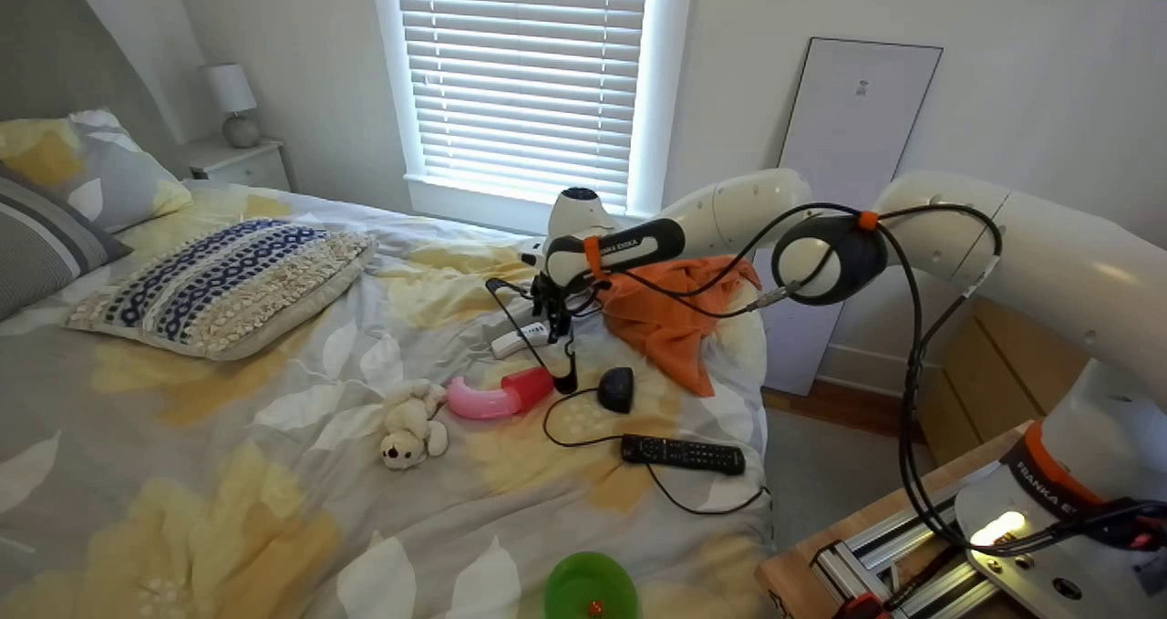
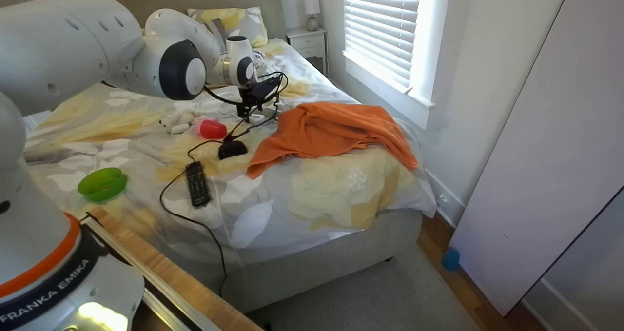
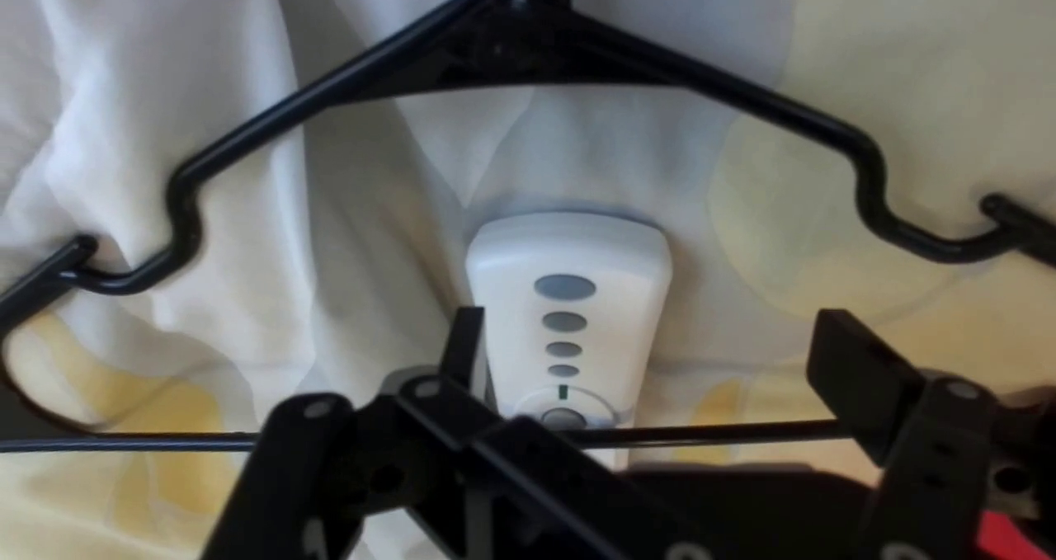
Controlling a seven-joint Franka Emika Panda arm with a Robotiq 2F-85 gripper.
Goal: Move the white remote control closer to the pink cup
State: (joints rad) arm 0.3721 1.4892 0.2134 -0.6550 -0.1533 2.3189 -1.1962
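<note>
The white remote control (image 3: 569, 296) lies on the bed below my gripper. It also shows in both exterior views (image 1: 520, 339) (image 2: 256, 119), partly hidden. My gripper (image 3: 648, 354) is open above it; in the wrist view the remote sits between the fingers, close to the left one, and its near end is hidden. The pink cup (image 1: 526, 388) lies on its side near the remote, with a paler pink curved part at one end; it also shows in an exterior view (image 2: 213, 129). A black clothes hanger (image 3: 528, 61) surrounds the fingers; whether it touches them I cannot tell.
A white teddy (image 1: 412, 428) lies beside the cup. A black device (image 1: 616, 389) with a cable, a black remote (image 1: 684, 455) and a green bowl (image 1: 593, 582) are nearer the base. An orange cloth (image 2: 326, 131) lies near the bed's edge; a pillow (image 1: 228, 282) lies farther off.
</note>
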